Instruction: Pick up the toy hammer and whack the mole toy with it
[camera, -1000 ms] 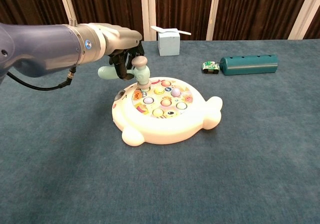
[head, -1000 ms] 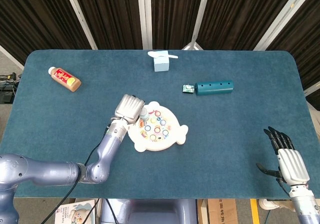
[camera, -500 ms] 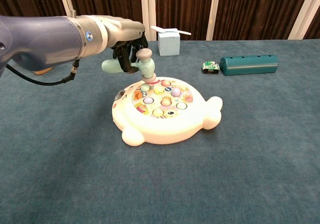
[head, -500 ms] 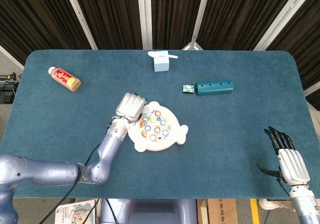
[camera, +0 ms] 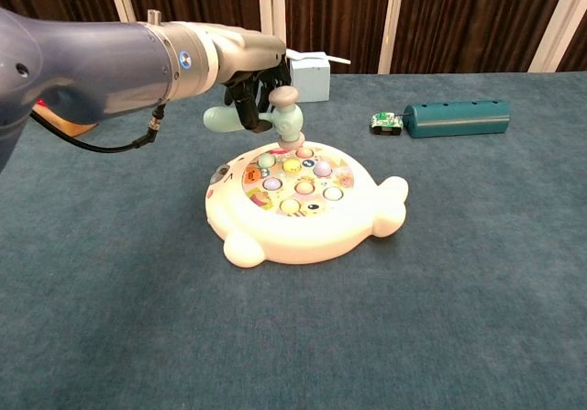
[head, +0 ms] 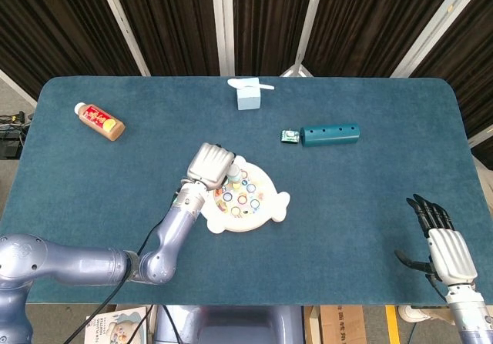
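So the left hand [camera: 240, 72] is gripping the pale mint plastic toy hammer [camera: 266, 116] with its fingers wrapped round the handle, and the hammer is hanging just above the cream round mole toy board with coloured buttons [camera: 303, 204], over its 11 o'clock edge in the chest view. The handle's long axis is running 9-to-3, head pointing down toward 6, so the moles are lying straight below. The right hand [head: 448, 250] is sitting well apart near the bench [head: 354, 205] edge, fingers spread, holding nothing.
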`<action>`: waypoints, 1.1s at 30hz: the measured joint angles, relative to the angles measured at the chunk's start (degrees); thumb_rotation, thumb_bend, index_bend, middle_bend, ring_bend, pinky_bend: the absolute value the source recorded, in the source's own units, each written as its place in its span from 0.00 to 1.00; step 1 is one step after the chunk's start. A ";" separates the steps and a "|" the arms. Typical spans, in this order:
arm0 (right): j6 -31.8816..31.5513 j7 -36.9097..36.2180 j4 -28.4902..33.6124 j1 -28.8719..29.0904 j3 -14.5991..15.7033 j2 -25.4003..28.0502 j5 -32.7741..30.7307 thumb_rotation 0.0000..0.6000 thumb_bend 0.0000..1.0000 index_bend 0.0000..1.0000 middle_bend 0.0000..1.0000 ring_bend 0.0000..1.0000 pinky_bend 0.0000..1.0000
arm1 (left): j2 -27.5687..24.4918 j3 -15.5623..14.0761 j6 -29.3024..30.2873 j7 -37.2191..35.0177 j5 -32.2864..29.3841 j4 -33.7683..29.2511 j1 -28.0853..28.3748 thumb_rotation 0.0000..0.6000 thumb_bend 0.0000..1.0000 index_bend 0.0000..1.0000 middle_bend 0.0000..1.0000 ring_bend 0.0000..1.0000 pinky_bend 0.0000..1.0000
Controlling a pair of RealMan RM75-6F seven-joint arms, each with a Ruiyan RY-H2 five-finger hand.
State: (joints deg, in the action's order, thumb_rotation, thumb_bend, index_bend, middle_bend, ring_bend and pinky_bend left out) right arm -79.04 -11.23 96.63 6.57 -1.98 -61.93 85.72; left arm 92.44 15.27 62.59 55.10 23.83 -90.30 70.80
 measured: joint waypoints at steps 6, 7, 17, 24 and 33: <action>-0.04 -0.19 0.02 -0.06 0.03 0.08 0.02 1.00 0.21 0.00 0.00 0.00 0.00 | 0.86 -0.37 0.02 0.40 -0.52 0.73 0.45 1.00 0.62 0.68 0.53 0.38 0.47; -0.05 -0.21 0.02 -0.07 0.03 0.10 0.01 1.00 0.21 0.00 0.00 0.00 0.00 | 1.06 -0.40 0.01 0.32 -0.62 0.91 0.48 1.00 0.63 0.68 0.53 0.38 0.47; 0.03 -0.27 0.05 -0.02 0.05 0.11 0.08 1.00 0.21 0.00 0.00 0.00 0.00 | 1.97 -0.86 -0.32 0.50 -1.12 2.09 0.88 1.00 0.62 0.69 0.52 0.38 0.47; 0.11 -0.40 0.07 0.01 0.04 0.10 0.08 1.00 0.21 0.00 0.00 0.00 0.00 | 2.52 -1.32 -0.54 1.25 -1.88 2.83 1.24 1.00 0.62 0.69 0.52 0.38 0.47; 0.00 -0.45 -0.04 -0.02 -0.04 0.07 -0.01 1.00 0.21 0.00 0.00 0.00 0.00 | 3.16 -1.74 -0.87 1.56 -2.13 3.56 1.49 1.00 0.63 0.69 0.52 0.38 0.47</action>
State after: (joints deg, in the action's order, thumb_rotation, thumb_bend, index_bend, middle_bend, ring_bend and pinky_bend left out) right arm -79.04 -11.69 96.59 6.55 -2.02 -61.87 85.71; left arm 95.59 13.52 61.72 56.66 21.70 -86.74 72.29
